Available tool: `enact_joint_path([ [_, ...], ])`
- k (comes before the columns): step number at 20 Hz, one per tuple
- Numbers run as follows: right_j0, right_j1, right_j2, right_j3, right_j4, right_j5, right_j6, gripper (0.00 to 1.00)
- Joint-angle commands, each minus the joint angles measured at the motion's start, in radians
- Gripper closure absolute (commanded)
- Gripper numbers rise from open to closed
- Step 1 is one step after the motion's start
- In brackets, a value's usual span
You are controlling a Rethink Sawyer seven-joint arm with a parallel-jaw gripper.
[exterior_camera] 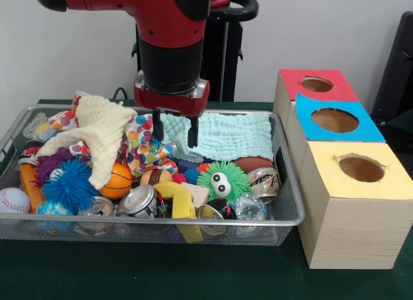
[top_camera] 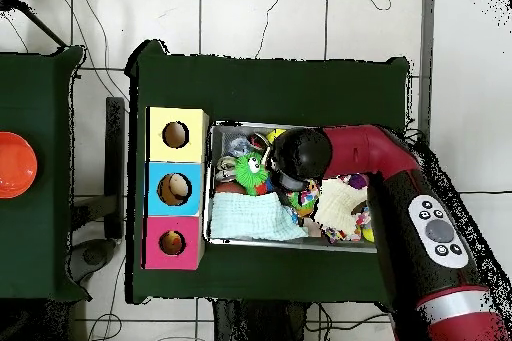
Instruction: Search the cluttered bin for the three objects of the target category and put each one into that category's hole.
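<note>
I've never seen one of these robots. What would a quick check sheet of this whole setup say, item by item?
Surface: dark green table.
Job's things: wire basket; mint cloth along its far side, pale yellow cloth draped on the pile; red-topped hole empty, on the box farthest from the front camera.
Clutter: cans, spiky balls, green googly-eyed ball, small basketball, baseball.
Tool: tool open, hanging over the basket's middle, holding nothing.
Cables: thin wires on the tiled floor.
Surroundings: orange round thing on a side table.
</note>
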Motion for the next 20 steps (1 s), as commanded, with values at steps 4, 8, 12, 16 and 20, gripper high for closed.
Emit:
enact_joint_path([
  [4,-0.051,0.018,0.082,-0.087,-0.054,0.170,-0.453,0.00],
  [8,-0.056,0.009,0.079,-0.102,-0.061,0.183,-0.481,0.00],
  [12,-0.060,0.023,0.074,-0.112,-0.068,0.176,-0.501,0.00],
  [16,-0.063,0.055,0.072,-0.130,-0.075,0.159,-0.523,0.00],
  [20,-0.061,0.075,0.069,-0.155,-0.077,0.162,-0.547,0.00],
])
